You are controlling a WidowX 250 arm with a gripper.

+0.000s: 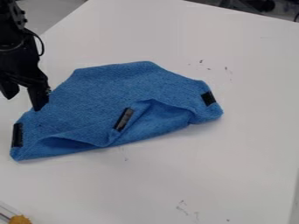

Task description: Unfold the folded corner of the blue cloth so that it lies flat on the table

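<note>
At the left edge of the camera view hangs my gripper (pixel 24 101), its two fingers spread apart with nothing between them. Its right finger is over or against the upper left edge of a blue cloth (pixel 99 100); whether they touch I cannot tell. The cloth lies rumpled on the white table (pixel 234 175), with its lower edge partly folded and a raised fold near the middle. Black strips mark it at the left corner, near the middle fold and at the right end.
A clear container edge with an orange-yellow object (pixel 20 219) is at the bottom left corner. Dark items lie beyond the table's far edge at the top right. Small dark marks dot the tabletop.
</note>
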